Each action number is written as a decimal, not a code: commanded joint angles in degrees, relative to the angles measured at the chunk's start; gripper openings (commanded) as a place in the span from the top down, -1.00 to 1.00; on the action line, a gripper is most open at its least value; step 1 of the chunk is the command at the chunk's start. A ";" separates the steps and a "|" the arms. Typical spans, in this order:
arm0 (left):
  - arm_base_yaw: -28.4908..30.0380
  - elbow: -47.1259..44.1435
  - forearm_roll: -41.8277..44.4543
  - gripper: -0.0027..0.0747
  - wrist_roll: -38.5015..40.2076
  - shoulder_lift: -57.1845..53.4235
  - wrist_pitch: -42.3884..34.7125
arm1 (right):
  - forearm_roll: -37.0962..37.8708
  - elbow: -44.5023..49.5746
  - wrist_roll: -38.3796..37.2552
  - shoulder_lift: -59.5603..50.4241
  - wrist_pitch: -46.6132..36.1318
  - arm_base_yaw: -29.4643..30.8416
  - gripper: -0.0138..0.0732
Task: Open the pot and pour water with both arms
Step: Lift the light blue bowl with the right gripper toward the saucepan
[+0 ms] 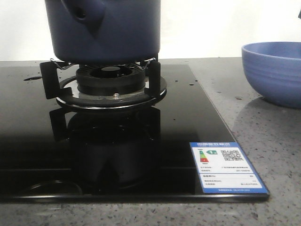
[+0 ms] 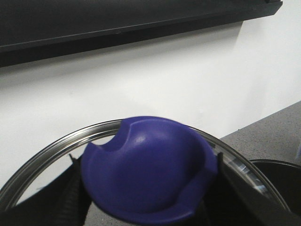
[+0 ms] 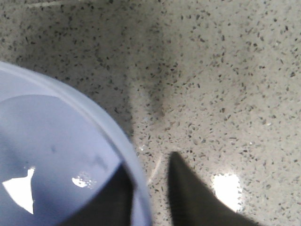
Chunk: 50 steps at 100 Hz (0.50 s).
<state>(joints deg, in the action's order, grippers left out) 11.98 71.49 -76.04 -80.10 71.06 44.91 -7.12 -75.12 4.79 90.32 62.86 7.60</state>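
Your pot (image 1: 106,30) sits on the burner grate (image 1: 106,82) of the black glass hob (image 1: 141,155), at about 11 o'clock in the front view, its stubby hollow handle (image 1: 87,12) angled toward the camera. It is cut off above, so you cannot tell there whether it is covered.

The left wrist view fills that gap. Your left gripper (image 2: 146,188) is clamped on the blue knob (image 2: 148,174) of the lid (image 2: 61,146), a dark finger on each side of it, and white wall shows through the glass inside the steel rim. That suggests the lid is held in the air, clear of the pot's mouth, probably so that the water can be poured. The dark rim at 4 o'clock may be the pot, though you cannot be sure.

Your right gripper (image 3: 148,197) straddles the rim of the lighter blue bowl (image 3: 51,160), one finger inside, one outside on the speckled counter (image 3: 211,70). It appears closed on the rim, probably to lift the bowl for pouring. The front view shows the bowl at 3 o'clock, well apart from the pot, but neither arm.
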 commanded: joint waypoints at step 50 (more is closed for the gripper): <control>0.19 1.18 -1.86 0.08 1.21 -0.63 -2.13 | -8.32 -23.98 1.44 -3.06 7.66 -4.89 0.82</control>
<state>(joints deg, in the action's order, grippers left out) 11.98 71.25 -73.86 -79.71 71.45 44.34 -12.79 -93.58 5.66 90.36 70.80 5.09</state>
